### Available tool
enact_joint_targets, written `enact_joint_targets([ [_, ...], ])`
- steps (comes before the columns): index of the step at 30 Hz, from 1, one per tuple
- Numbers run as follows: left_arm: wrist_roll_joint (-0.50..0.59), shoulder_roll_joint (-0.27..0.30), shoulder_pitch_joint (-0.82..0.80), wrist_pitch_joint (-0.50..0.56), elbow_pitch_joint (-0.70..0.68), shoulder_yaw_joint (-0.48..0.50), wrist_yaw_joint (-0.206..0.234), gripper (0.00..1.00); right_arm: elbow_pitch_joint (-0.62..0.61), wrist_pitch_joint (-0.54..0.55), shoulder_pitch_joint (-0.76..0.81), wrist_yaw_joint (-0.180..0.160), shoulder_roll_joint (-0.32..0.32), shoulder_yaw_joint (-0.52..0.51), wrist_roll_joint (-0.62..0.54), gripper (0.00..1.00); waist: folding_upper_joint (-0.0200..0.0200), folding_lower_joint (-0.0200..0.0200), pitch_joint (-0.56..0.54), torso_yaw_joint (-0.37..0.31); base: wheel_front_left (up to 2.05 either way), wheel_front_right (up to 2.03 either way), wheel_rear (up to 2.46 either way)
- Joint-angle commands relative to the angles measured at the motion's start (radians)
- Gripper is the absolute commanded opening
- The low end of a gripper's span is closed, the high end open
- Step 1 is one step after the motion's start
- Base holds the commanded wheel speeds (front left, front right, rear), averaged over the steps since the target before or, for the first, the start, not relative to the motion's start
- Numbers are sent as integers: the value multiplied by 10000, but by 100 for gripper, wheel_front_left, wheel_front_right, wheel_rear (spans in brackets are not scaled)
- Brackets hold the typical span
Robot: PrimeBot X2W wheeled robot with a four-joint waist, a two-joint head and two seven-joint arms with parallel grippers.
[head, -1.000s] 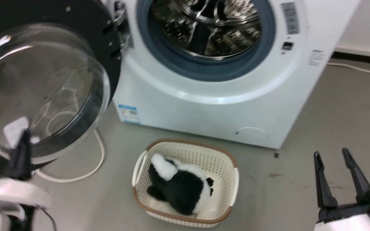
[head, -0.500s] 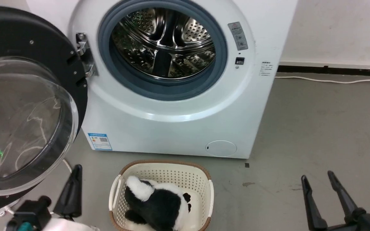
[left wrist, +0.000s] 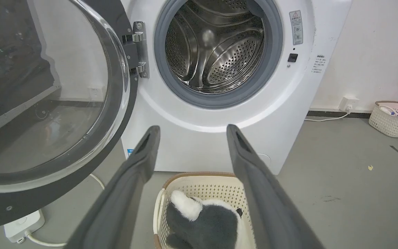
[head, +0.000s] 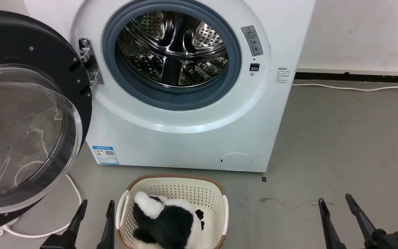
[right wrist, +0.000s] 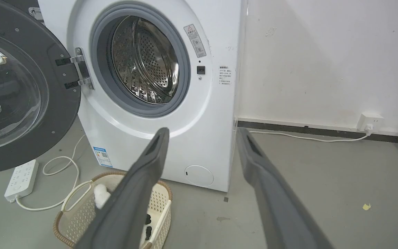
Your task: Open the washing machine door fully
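Nearest, the left gripper has just spread its fingers apart and holds nothing; the right gripper is also spread and empty. Farther left, the door stands swung wide and untouched, so the opening seems finished.

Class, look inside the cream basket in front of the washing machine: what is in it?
A black-and-white plush toy lies in the basket. Anything under the toy is covered.
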Motion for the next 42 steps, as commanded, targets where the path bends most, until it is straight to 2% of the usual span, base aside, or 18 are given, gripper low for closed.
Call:
enact_joint_targets([
  [1, 154, -72, 103, -55, 9, 50, 14, 100, 110, -44, 176, -7, 15, -33, -21, 100, 0, 0, -2, 9, 0, 0, 0],
  [9, 541, -364, 101, -55, -27, 258, -154, 100, 452, -44, 154, -7, 15, -111, -71, 100, 0, 0, -22, 46, 0, 0, 0],
  [22, 924, -568, 46, -55, 206, 433, -348, 100, 274, -44, 134, -7, 15, -25, 40, 100, 0, 0, -47, 108, 0, 0, 0],
  [26, 938, -601, 28, -55, 235, 495, -380, 100, 273, -44, 129, -7, 15, -20, 45, 100, 0, 0, -53, 124, 0, 0, 0],
  [28, 538, -724, 44, -55, 366, 561, -461, 100, 277, -44, 128, -7, 15, -10, 50, 100, 0, 0, -60, 136, 0, 0, 0],
  [29, 492, -695, -1, 8, 350, 519, -438, 0, 318, 4, 28, 0, 0, -32, 11, 0, 0, 0, -59, 135, 0, 0, 0],
  [42, 642, -722, -106, 231, 264, 479, -353, 0, 298, 221, -115, -1, -1, -3, -56, 0, 0, 0, -25, 95, 0, 0, 0],
])
